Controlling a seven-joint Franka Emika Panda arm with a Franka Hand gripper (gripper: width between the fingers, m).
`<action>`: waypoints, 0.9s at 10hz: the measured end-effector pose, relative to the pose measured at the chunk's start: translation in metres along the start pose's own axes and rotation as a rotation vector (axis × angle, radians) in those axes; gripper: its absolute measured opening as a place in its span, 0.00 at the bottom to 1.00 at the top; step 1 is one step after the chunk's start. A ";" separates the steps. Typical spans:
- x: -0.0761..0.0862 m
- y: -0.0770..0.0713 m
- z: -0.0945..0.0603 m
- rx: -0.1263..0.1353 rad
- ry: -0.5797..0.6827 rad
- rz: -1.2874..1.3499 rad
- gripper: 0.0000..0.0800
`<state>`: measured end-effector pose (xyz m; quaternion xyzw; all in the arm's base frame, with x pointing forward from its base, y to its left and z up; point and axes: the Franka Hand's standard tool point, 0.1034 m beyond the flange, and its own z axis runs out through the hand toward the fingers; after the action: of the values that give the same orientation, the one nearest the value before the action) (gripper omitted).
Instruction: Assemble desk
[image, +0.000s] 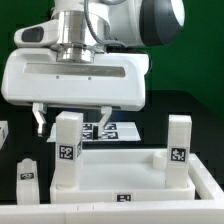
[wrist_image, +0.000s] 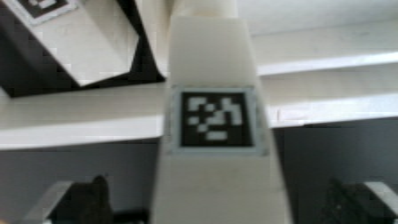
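The gripper (image: 72, 124) hangs with its jaws spread wide, clamping nothing. Between them rises the top of a white leg (image: 68, 152), upright at one corner of the desk panel (image: 120, 178), with a gap on either side in the wrist view. The second leg (image: 179, 150) stands well outside the jaws at another corner. The loose leg (image: 27, 182) sits off the panel. The marker board (image: 112, 130) lies beyond the jaws.
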<state>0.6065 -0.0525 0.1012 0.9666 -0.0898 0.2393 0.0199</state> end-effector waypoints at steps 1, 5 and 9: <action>0.009 0.000 -0.009 0.036 -0.041 0.034 0.80; 0.008 -0.002 -0.006 0.122 -0.336 0.125 0.81; 0.003 0.011 0.003 0.087 -0.383 0.094 0.81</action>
<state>0.6083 -0.0644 0.1003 0.9891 -0.1267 0.0554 -0.0505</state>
